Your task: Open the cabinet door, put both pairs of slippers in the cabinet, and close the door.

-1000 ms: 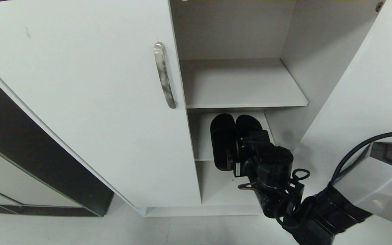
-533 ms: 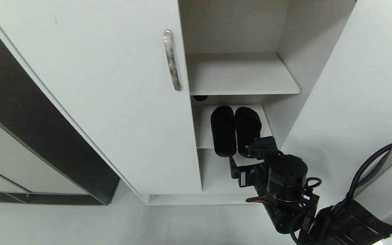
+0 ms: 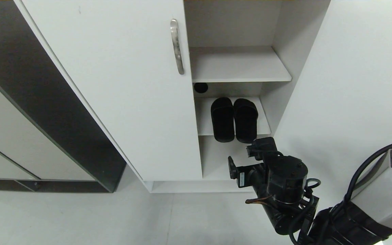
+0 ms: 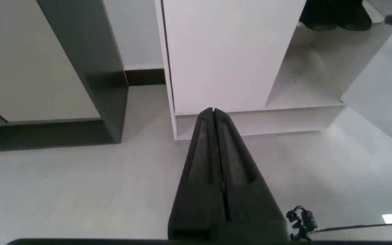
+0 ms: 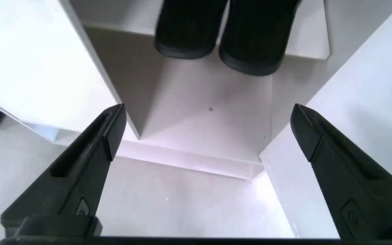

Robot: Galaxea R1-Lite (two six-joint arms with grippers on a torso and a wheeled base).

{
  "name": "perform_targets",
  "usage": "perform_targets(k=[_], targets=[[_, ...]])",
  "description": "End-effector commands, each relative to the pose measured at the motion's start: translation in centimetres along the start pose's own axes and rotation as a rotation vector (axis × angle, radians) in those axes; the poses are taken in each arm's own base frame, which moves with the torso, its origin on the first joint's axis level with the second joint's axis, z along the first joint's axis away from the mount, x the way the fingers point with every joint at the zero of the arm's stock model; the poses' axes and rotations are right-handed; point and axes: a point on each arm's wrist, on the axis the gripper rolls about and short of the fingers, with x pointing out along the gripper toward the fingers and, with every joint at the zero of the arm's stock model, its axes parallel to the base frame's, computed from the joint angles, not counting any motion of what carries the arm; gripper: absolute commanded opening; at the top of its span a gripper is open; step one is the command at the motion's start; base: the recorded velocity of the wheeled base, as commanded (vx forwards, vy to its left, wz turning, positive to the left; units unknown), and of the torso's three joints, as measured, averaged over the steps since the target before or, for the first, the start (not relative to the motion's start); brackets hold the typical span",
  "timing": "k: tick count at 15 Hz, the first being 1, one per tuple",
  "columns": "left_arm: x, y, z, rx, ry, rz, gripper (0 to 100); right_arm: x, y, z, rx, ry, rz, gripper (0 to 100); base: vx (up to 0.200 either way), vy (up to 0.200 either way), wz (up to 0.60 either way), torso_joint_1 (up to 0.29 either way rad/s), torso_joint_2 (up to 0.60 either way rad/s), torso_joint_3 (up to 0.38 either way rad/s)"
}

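You had the right hand point(image 3: 247, 157) spread wide and gripping nothing, just in front of the cabinet's point(image 3: 277, 27) lowest compartment and a little below the middle shelf point(image 3: 204, 115). From its wrist camera the two fingers point(image 5: 80, 184) framed that compartment's bottom panel.

The pair of black slippers point(image 3: 234, 119) lay side by side on the middle shelf, touching each other. Their near ends jutted slightly past its front edge, and they were apart from the hand.

At the back of that shelf sat a dark round shape point(image 3: 201, 87) (I could not tell what it was). The upper shelf point(image 3: 237, 64) ran above it.

The right door point(image 3: 359, 85) stood swung open, while the left door point(image 3: 114, 85) was shut, its metal handle point(image 3: 177, 46) upright along the edge.

Your left hand point(image 4: 213, 122) was clenched on nothing, fingers pressed together, aimed at the floor point(image 4: 114, 184) near the foot of the cabinet.
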Motion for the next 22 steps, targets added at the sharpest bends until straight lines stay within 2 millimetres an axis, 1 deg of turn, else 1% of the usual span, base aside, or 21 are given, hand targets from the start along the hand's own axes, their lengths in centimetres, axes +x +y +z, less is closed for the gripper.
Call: perform_targets(k=[1, 7, 19, 20, 22], targets=[[0.0, 0.0, 0.0, 0.0, 0.001, 0.0, 0, 0.0, 0.0, -0.1, -0.002, 0.001, 0.0, 100, 0.0, 0.0, 0.0, 0.0, 0.0, 0.0], [0.0, 0.0, 0.0, 0.0, 0.001, 0.0, 0, -0.1, 0.0, -0.3, -0.003, 0.004, 0.0, 100, 0.0, 0.0, 0.0, 0.0, 0.0, 0.022], [0.0, 0.0, 0.0, 0.0, 0.001, 0.0, 0, 0.1, 0.1, -1.0, -0.016, 0.022, -0.005, 100, 0.0, 0.0, 0.0, 0.002, 0.0, 0.199], [0.0, 0.0, 0.0, 0.004, 0.001, 0.0, 0, -0.1, 0.1, -1.3, -0.021, 0.03, 0.003, 100, 0.0, 0.0, 0.0, 0.007, 0.0, 0.203], [0.0, 0.0, 0.0, 0.024, 0.001, -0.005, 0, -1.1, 0.2, -1.1, -0.027, 0.036, 0.037, 100, 0.0, 0.0, 0.0, 0.0, 0.0, 0.181]])
